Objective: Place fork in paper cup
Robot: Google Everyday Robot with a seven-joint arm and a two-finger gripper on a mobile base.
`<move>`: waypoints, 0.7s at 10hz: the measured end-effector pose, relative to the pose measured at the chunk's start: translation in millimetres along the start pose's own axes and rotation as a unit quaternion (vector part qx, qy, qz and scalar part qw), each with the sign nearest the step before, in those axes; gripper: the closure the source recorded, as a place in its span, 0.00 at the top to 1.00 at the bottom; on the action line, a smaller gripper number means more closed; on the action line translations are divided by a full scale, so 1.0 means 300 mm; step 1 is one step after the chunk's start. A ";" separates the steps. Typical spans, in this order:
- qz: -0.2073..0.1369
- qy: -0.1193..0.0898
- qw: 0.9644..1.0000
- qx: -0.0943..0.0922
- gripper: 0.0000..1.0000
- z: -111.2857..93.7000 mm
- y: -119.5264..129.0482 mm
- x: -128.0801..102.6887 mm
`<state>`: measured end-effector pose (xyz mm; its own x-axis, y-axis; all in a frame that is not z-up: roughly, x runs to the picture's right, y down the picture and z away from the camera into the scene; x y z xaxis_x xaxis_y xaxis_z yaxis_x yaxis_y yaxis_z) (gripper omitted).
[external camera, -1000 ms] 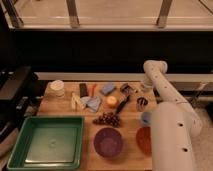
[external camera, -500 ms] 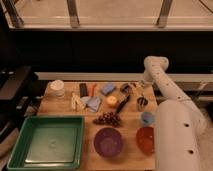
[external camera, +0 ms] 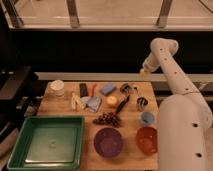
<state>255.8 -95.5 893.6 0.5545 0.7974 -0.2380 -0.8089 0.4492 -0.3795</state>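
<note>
A robotics test area is indicated: a wooden desk (external camera: 50, 106) is laid with staged kitchenware, a green tray (external camera: 45, 120) and a purple bowl (external camera: 108, 141). The white arm's end effector (external camera: 145, 73) is held over the desk's far right edge.

Shows a wooden table (external camera: 52, 106) with the paper cup (external camera: 57, 88) upright at its 10 o'clock corner. Places the gripper (external camera: 145, 74) at 2 o'clock, over the table's far right edge, on a white arm (external camera: 176, 82) rising from 4 o'clock. Sets an orange fruit (external camera: 111, 100) near centre, a dark utensil (external camera: 123, 104) just at its 3 o'clock, then a metal cup (external camera: 142, 103). Fills 7 o'clock with a green tray (external camera: 45, 120); lines up a purple bowl (external camera: 108, 141) and an orange bowl (external camera: 146, 139) at 5 o'clock.
</note>
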 end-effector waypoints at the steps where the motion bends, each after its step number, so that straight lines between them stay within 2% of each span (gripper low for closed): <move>1: -0.010 -0.011 1.000 -0.002 0.00 -0.025 0.024 -0.032; 2: -0.022 -0.023 0.999 -0.008 0.02 -0.048 0.064 -0.069; 4: -0.033 -0.025 0.999 -0.017 0.20 -0.062 0.115 -0.091; 6: -0.030 -0.010 0.999 -0.017 0.43 -0.017 0.115 -0.051; 7: -0.027 -0.001 1.000 -0.015 0.53 0.029 0.104 -0.019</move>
<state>225.8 -82.5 891.0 0.5973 0.7728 -0.2146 -0.7711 0.4798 -0.4185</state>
